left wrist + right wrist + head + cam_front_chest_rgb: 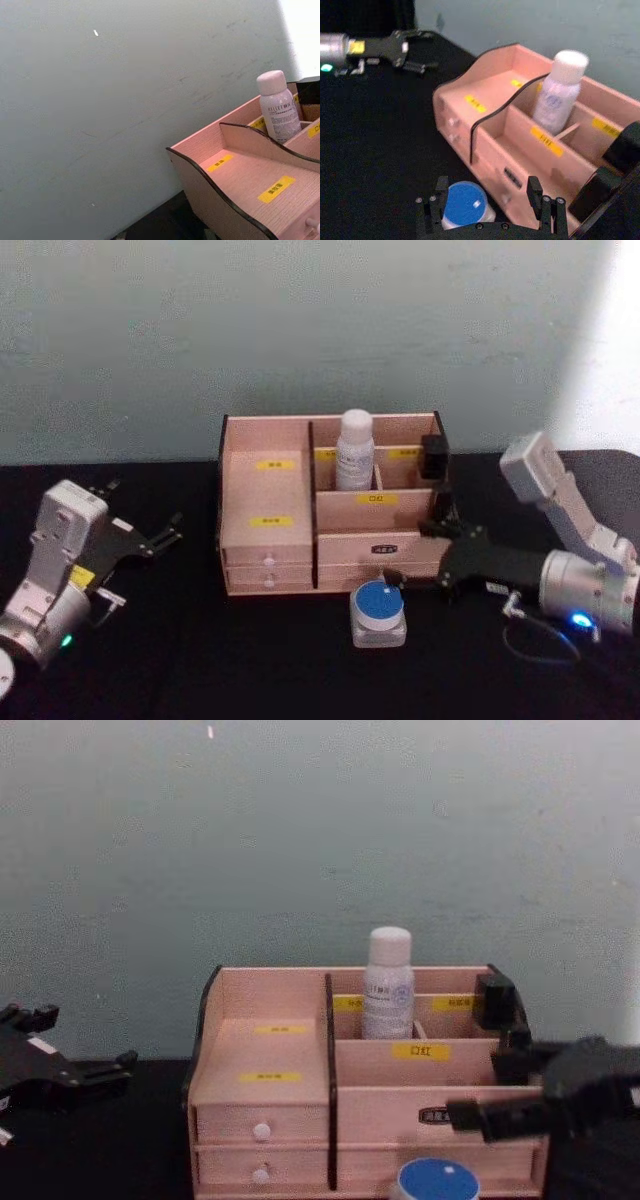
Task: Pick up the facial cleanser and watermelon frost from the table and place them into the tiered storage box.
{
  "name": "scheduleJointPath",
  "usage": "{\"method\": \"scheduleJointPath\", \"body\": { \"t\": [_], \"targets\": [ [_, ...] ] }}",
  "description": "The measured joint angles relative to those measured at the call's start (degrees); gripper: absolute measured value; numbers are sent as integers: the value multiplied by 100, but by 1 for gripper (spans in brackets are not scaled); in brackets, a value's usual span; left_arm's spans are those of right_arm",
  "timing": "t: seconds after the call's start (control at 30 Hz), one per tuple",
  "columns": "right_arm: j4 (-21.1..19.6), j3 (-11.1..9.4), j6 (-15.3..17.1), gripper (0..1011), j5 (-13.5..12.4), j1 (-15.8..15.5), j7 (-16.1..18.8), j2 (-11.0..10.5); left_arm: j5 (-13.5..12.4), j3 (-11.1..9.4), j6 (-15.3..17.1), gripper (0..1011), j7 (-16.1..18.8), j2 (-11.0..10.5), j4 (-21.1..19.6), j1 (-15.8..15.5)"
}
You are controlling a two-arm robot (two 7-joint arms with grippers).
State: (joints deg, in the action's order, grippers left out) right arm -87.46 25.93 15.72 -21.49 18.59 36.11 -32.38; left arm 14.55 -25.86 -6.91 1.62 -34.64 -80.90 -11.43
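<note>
**A:** Looking down from the head, what to note first?

**B:** Centred on the black table (200, 670), a light wooden tiered storage box (265, 495) with yellow labels and white-knobbed drawers. Upright in its rear middle compartment, a white bottle with a white cap (354, 450). On the table just before the drawers, a small clear jar with a round blue lid (378, 608). Cannot tell which is the cleanser and which the frost.

**A:** And through the left wrist?

**B:** Only the box's stepped left compartments, nothing inside, with the bottle beyond.

**A:** The right wrist?

**B:** Shows the right gripper (487, 200) spread wide, holding nothing, the jar nearer one finger than the other. Best to centre over the lid, lower squarely, then close gently on the sides.

**A:** From the chest, anything in the way?

**B:** Drawer fronts just behind the jar, so lift clear before moving in. Also a black block (493, 998) at the box's right end, near that gripper. Off at the left, well apart, the left gripper (75, 1040), fingers spread, empty.
</note>
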Motion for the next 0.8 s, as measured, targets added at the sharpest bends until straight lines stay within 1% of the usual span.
{"method": "scheduleJointPath", "body": {
  "t": [0.1,0.2,0.33,0.37,0.53,0.57,0.6,0.7,0.8],
  "targets": [
    [-51,73,20,1000,-3,-31,47,-97,0,0,0,1001,0,0,0,0],
    [-124,202,109,1000,8,-35,75,-218,0,0,0,1001,0,0,0,0],
    [-150,307,217,1000,39,15,78,-275,0,0,0,1001,0,0,0,0],
    [-150,367,267,1000,51,53,78,-291,0,0,0,1001,0,0,0,0],
    [-108,540,422,1000,97,179,69,-299,0,0,0,1001,0,0,0,0],
    [-81,602,460,1000,113,223,68,-294,0,0,0,1002,0,0,0,0],
    [-81,602,460,1000,113,223,68,-294,0,0,0,1002,0,0,0,0],
    [8,723,536,1000,143,322,54,-267,0,0,0,1001,0,0,0,0],
    [85,790,579,1000,149,388,43,-239,0,0,0,1001,0,0,0,0]
  ]
}}
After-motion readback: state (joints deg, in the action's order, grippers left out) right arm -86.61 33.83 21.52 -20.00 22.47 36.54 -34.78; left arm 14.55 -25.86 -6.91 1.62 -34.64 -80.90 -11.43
